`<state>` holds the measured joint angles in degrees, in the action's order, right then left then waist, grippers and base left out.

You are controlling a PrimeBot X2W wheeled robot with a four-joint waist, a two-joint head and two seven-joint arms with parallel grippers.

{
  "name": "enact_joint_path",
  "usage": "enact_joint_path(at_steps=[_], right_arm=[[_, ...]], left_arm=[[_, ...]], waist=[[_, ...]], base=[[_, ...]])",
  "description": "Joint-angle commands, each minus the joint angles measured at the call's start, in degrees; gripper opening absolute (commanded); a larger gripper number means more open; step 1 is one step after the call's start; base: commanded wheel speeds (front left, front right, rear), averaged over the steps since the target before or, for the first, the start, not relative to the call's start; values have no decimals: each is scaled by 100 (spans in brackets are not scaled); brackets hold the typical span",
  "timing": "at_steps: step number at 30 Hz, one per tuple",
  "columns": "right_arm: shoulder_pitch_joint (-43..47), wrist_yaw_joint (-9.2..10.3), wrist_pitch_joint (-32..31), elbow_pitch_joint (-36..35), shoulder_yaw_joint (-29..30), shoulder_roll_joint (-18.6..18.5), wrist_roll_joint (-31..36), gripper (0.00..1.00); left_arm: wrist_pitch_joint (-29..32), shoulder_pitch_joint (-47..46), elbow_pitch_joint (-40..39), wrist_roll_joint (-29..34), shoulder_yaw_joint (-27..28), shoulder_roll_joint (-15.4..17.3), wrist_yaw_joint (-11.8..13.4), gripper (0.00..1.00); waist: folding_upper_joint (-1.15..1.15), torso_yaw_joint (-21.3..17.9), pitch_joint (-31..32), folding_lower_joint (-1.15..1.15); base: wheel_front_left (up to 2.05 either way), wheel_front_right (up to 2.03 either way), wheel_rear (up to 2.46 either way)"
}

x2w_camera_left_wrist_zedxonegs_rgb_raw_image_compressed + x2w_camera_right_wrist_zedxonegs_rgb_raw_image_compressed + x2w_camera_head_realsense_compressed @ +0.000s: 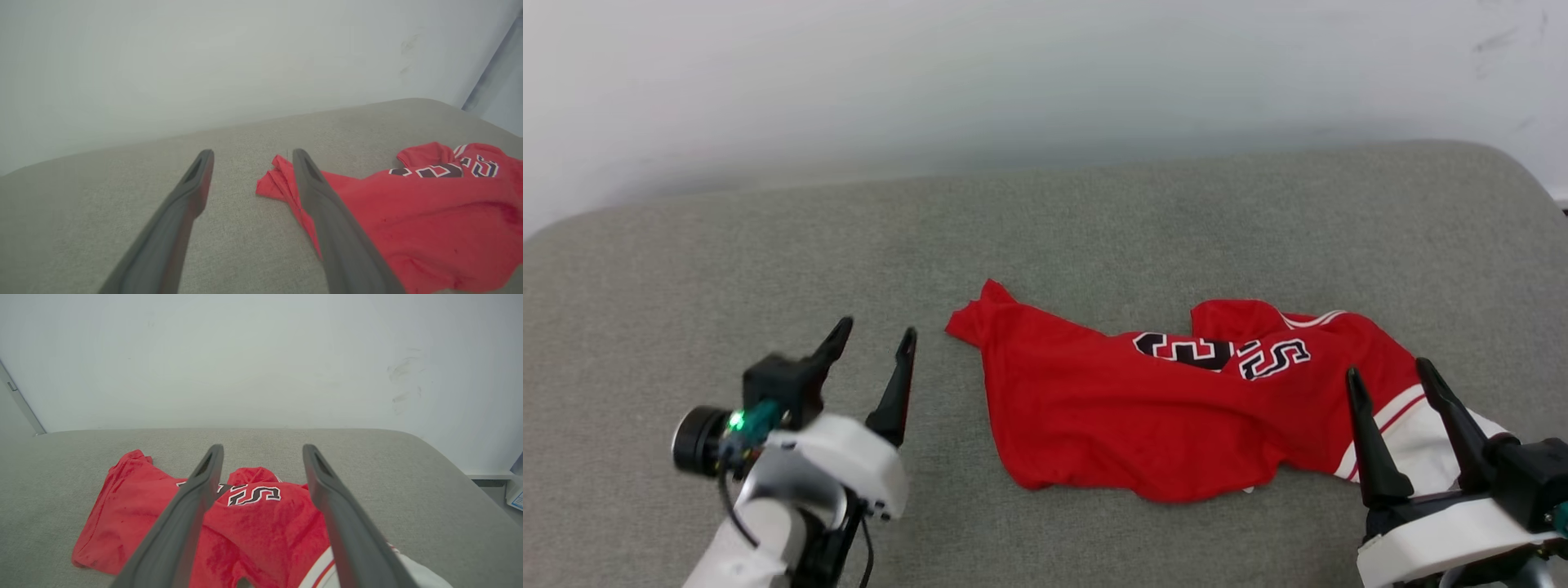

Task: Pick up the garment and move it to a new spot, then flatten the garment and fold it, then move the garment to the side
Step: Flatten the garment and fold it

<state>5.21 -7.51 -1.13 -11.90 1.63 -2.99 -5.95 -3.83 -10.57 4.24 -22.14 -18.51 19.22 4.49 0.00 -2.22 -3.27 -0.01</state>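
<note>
1. Head view: the shirt (1127,408) lies crumpled on the grey padded surface (686,269), right of centre. It is red, with black white-edged characters near its far edge. A white sleeve (1413,433) with red stripes is at its right end.
2. Left hand (876,328): fingers spread, nothing between them, just beside the shirt's left corner and apart from it. A green light (737,421) glows on its wrist.
3. Right hand (1388,367): fingers spread, holding nothing, over the shirt's right end by the sleeve. Contact with the cloth: none.
4. Left wrist view: the left hand (253,152) is open. One finger overlaps the corner of the shirt (429,220) in the picture. A grey-blue strip (490,69) runs up the right edge.
5. Right wrist view: the right hand (263,446) frames the shirt (261,522) and its lettering. Scuff marks (402,381) show on the wall, and a small white-and-blue object (515,496) sits at the right edge, too cropped to identify.
6. Surface: woven grey fabric with rounded corners, set against a plain pale wall (1013,82).
</note>
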Motion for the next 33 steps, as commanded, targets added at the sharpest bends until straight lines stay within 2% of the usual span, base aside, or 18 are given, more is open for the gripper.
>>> enact_joint_path(at_steps=[1, 7, 12, 22, 28, 29, 30, 31, 33], right_arm=[[-67, 4, -16, -64, -29, 17, -75, 100], [-219, 4, -13, -92, -132, 17, -161, 100], [-342, 4, 28, 62, -129, 17, -263, 100], [-572, 3, 316, 383, -241, 17, -530, 100], [-642, 3, 444, 601, -304, 16, -718, 100], [-656, 3, 466, 630, -310, 16, -727, 100], [-660, 3, 479, 661, -320, 16, -751, 100], [-668, 4, 489, 696, -319, 16, -760, 100], [-682, 4, 510, 740, -291, 16, -761, 100]], left_arm=[[205, -289, 75, -36, -78, 4, -107, 100], [1392, -1285, 556, -237, -435, 19, -600, 100], [2418, -1936, 938, -330, -742, 97, -886, 100], [3823, -2425, 1899, -554, -1265, 243, -1111, 100], [4605, -2184, 2436, -872, -1694, 251, -1190, 100], [4701, -2155, 2478, -921, -1755, 256, -1195, 69], [4707, -2159, 2483, -965, -1794, 260, -1202, 17], [4592, -2180, 2456, -984, -1799, 260, -1206, 0], [4276, -2264, 2387, -935, -1782, 271, -1204, 0]], waist=[[0, -116, -174, 1], [0, -388, -565, 1], [0, -604, -900, 1], [0, -970, -1341, 1], [0, -1042, -1391, 1], [0, -1045, -1389, 1], [0, -1047, -1384, 1], [0, -1042, -1375, 1], [0, -1009, -1329, 1]], base=[[0, 0, 0], [0, 0, 0], [0, 0, 0], [0, 0, 0], [0, 0, 0], [0, 0, 0], [0, 0, 0], [0, 0, 0], [0, 0, 0]])
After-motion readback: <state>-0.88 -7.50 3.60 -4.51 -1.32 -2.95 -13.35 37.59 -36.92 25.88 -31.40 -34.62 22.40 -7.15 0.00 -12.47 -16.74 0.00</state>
